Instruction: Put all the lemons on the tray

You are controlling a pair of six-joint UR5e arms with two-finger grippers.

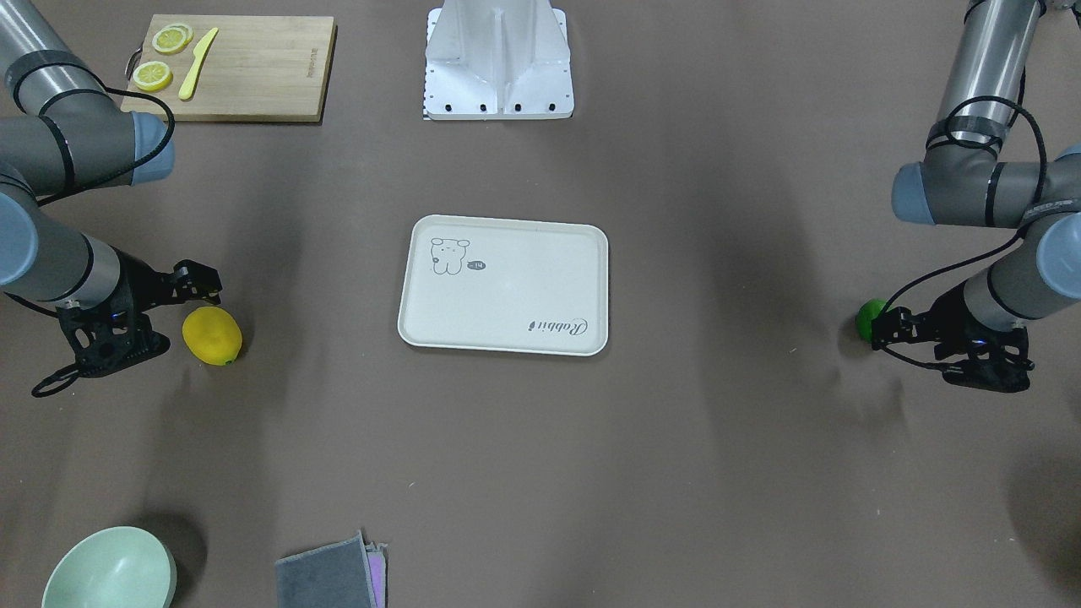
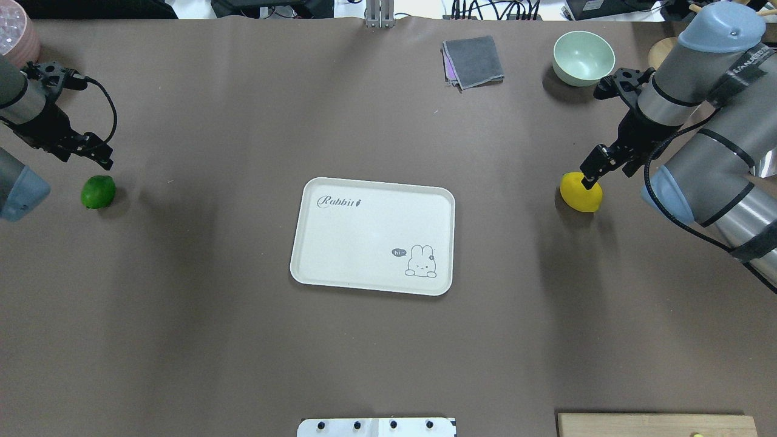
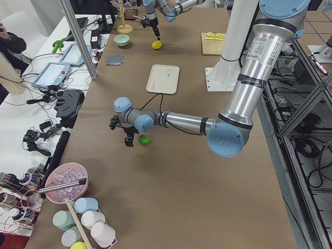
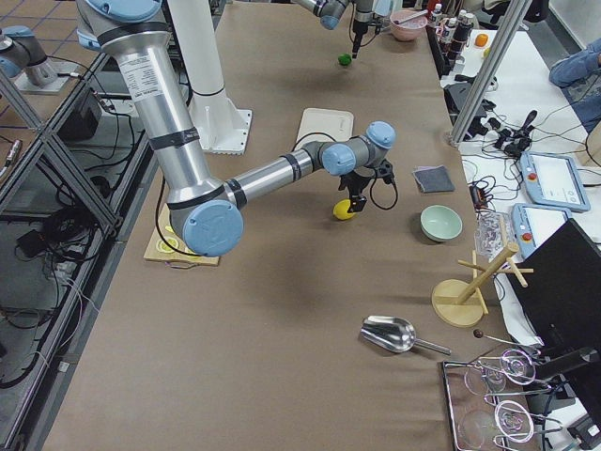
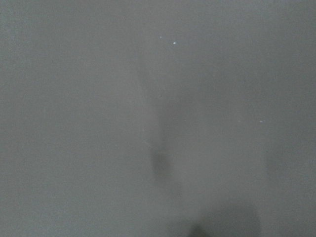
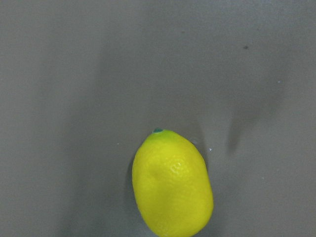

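Observation:
The off-white tray (image 1: 507, 342) lies empty at the table's middle, also in the overhead view (image 2: 371, 183). The yellow lemon (image 1: 212, 335) lies on the table on my right side; it fills the lower part of the right wrist view (image 6: 173, 190). My right gripper (image 2: 592, 170) hangs just above it, open and empty. The green lemon (image 2: 98, 191) lies on the table on my left side. My left gripper (image 2: 100, 153) is open and empty just beyond it. The left wrist view shows only bare table.
A wooden cutting board (image 1: 253, 67) with lemon slices (image 1: 153, 76) and a yellow knife (image 1: 198, 62) sits near my right side. A pale green bowl (image 2: 583, 57) and a folded grey cloth (image 2: 473, 60) lie at the far edge.

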